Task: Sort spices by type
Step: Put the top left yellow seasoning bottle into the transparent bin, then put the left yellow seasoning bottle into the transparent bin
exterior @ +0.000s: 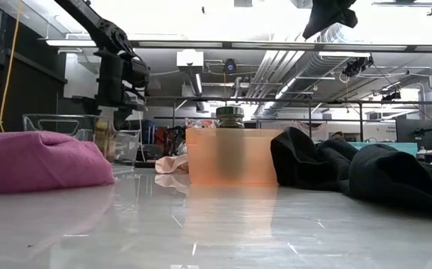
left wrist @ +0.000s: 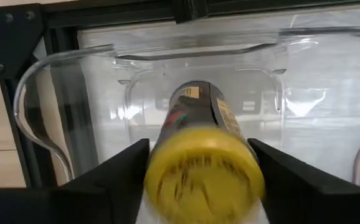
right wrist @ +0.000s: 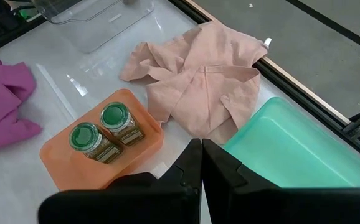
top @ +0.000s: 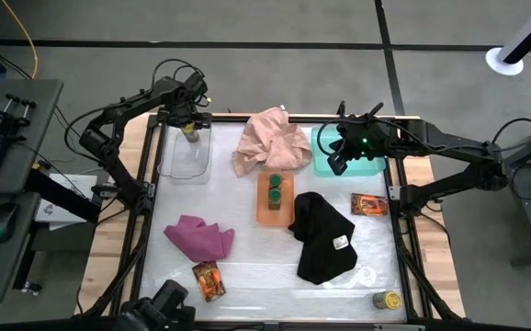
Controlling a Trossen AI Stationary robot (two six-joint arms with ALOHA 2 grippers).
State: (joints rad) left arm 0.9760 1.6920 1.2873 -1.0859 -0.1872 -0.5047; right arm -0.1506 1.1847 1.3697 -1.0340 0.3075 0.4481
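My left gripper (left wrist: 198,180) hangs above the far end of the clear tray (top: 185,156), fingers spread on both sides of a yellow-lid jar (left wrist: 202,165); I cannot tell if they touch it. My right gripper (right wrist: 202,163) is pressed together, empty, above the teal tray (right wrist: 292,155). Two green-lid jars (right wrist: 105,130) stand in the orange tray (right wrist: 55,165)

Overhead, table-level, two close wrist views.

White desk (top: 247,276) before us, bearing clear bin (top: 186,156), orange tray (top: 275,198), teal tray (top: 350,156), three cloths, two packets, two yellow-lidded jars (top: 387,300)
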